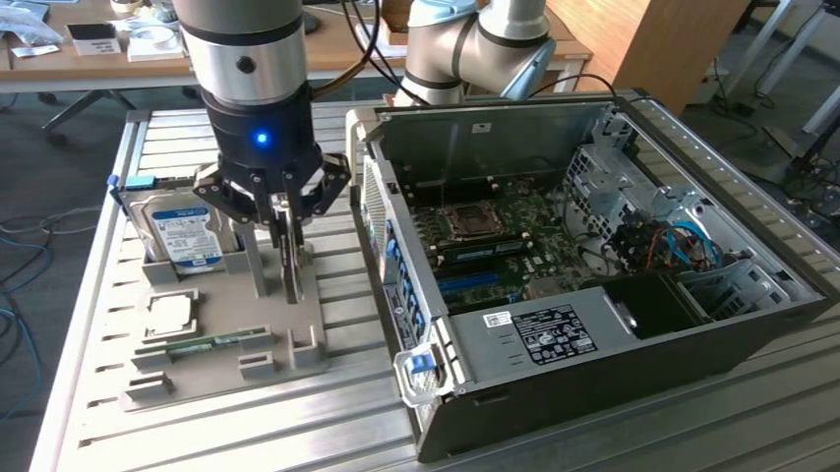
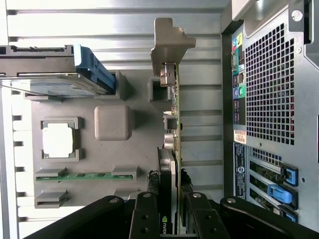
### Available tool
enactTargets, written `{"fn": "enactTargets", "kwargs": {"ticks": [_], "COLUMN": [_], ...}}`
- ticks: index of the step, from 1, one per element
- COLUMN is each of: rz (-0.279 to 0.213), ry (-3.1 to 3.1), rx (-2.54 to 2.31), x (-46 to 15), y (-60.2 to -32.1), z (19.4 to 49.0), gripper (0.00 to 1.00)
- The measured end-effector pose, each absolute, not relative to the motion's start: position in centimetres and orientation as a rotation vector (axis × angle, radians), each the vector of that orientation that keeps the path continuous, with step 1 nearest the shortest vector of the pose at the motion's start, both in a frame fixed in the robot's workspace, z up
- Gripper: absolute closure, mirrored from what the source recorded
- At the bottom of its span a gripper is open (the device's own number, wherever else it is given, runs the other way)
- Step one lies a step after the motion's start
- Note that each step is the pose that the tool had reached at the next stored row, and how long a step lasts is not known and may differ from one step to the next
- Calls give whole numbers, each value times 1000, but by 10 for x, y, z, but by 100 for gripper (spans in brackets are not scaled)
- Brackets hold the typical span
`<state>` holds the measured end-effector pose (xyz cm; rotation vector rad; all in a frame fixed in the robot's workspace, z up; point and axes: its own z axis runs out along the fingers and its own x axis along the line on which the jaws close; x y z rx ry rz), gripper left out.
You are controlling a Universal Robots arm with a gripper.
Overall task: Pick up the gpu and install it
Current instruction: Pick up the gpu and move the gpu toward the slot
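Observation:
The gpu point(image 1: 291, 264) hangs upright above the grey holder tray point(image 1: 230, 295), a thin dark card beside the open computer case point(image 1: 735, 324). My gripper point(image 1: 283, 228) comes down from above and is shut on the card's upper edge. In the wrist view the gpu point(image 2: 173, 124) appears edge-on, its pale metal bracket point(image 2: 169, 42) at the far end. My gripper point(image 2: 169, 181) has its black fingers point(image 2: 149, 206) pressed close on either side of the card. The card has left its slot in the tray.
On the tray point(image 2: 112, 149) also sit a blue-labelled hard drive point(image 1: 184, 231), a square processor chip point(image 1: 171, 315) and a green memory stick point(image 1: 216, 342). The case lies open with its motherboard point(image 1: 493, 241) exposed. Another robot arm base point(image 1: 466, 49) stands behind the case.

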<state>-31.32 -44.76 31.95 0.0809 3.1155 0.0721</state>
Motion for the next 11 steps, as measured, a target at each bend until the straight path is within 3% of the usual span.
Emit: {"fn": "enactTargets", "kwargs": {"ticks": [11], "rz": [72], "ry": [3115], "rx": [81], "x": [-313], "y": [-448], "z": [326], "gripper": [73]}}
